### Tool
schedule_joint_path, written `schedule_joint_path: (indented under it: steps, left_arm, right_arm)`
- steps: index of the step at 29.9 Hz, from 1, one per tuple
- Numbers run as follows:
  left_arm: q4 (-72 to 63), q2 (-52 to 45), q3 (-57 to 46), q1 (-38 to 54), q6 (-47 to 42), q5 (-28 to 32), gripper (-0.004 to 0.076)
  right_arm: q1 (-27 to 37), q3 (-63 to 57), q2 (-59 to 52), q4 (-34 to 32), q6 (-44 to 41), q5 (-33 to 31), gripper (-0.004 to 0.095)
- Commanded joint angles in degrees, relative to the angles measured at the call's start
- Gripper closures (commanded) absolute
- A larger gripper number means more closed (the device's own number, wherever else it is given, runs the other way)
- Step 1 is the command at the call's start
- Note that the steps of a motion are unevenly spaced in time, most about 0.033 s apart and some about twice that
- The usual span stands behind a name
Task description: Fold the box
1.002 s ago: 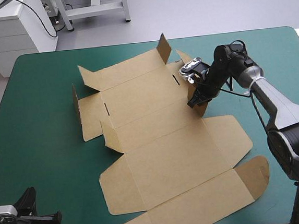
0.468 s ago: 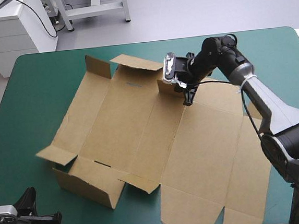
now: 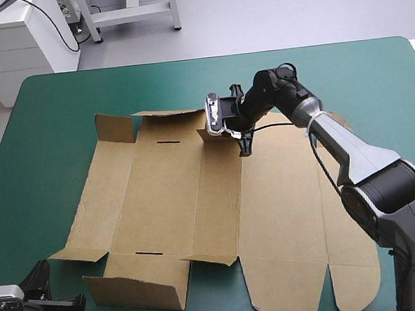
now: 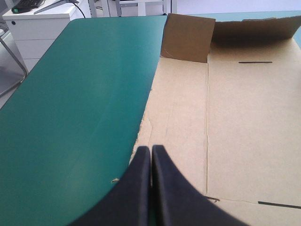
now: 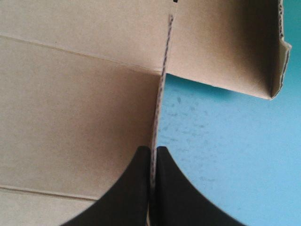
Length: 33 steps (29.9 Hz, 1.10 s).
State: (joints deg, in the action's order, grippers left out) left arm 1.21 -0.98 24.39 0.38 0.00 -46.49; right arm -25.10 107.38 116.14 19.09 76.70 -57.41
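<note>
Noting the box (image 3: 197, 200) first: a cut brown sheet spread across the ctr of the teal-green cover (image 3: 46, 140), mostly flat. We see its right-hand panels lying flat, w/ a rounded tab (image 3: 357, 288) at the near right corner. The left half is partly raised. A corner flap (image 3: 114, 127) stands up at the far left, a narrow far wall (image 3: 167, 114) leans up beside it, and a near wall (image 3: 136, 291) stands close to the table's near edge. We log a thin slot (image 3: 168, 141) by the far wall and another slot (image 3: 149, 254) by the near wall.

The right gripper (image 3: 246, 145) sits at the box's far edge, approx mid-sheet, its arm reaching in from the right. Its black fingers are clamped on the board. In its wrist view we see a thin sheet edge running straight btwn the two tips, brown board to one side, bare cover to the other. A small bent flap (image 3: 209, 133) rises just beside the gripper, toward the far wall.

The left gripper (image 4: 151, 150) hangs at the table's near left corner, well apart from the right one. Its fingers are pressed together in one pointed arch, tips touching. Ahead of it we see the box's left edge, w/ cover beside it and the upright corner flap farther off.
</note>
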Motion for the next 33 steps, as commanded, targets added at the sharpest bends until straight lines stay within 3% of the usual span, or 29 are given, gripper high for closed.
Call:
schedule_joint_path:
  steps: [1, 5, 10, 12, 16, 18, 22, 24, 29, 33]
  left_arm:
    - [-0.5, -0.4, 1.2, -0.2, 0.0, 4.4, 0.0731]
    - [-0.5, -0.4, 1.2, -0.2, 0.0, 4.4, 0.0731]
    - [-0.5, -0.4, 1.2, -0.2, 0.0, 4.4, 0.0731]
    - [-0.5, -0.4, 1.2, -0.2, 0.0, 4.4, 0.0731]
    - [-0.5, -0.4, 1.2, -0.2, 0.0, 4.4, 0.0731]
    - [-0.5, -0.4, 1.2, -0.2, 0.0, 4.4, 0.0731]
    - [-0.5, -0.4, 1.2, -0.2, 0.0, 4.4, 0.0731]
    - [-0.5, -0.4, 1.2, -0.2, 0.0, 4.4, 0.0731]
    - [-0.8, -0.4, 1.2, -0.2, 0.0, 4.5, 0.0731]
    - [1.0, -0.3, 1.2, -0.2, 0.0, 7.8, 0.0731]
  right_arm:
    - [-0.2, 2.0, -3.4, 1.8, 0.9, 3.3, 0.0915]
    - [-0.2, 2.0, -3.4, 1.8, 0.9, 3.1, 0.0771]
    - [-0.2, 2.0, -3.6, 1.8, 0.9, 5.3, 0.0395]
    - [-0.2, 2.1, -4.3, 1.6, 0.5, 5.9, 0.0331]
    - [-0.2, 2.3, -6.9, 1.2, -2.4, 5.9, 0.0379]
    - [-0.2, 2.7, -8.7, 0.4, -6.5, 6.3, 0.0459]
    - [-0.2, 3.2, -11.9, -5.9, -22.7, 8.9, 0.0727]
    - [-0.2, 3.2, -13.0, -10.5, -32.3, 9.2, 0.0912]
    - [0.8, 3.2, -13.9, -22.6, -60.5, 8.1, 0.0914]
    - [3.9, 3.2, -13.9, -21.9, -65.5, 0.2, 0.0914]
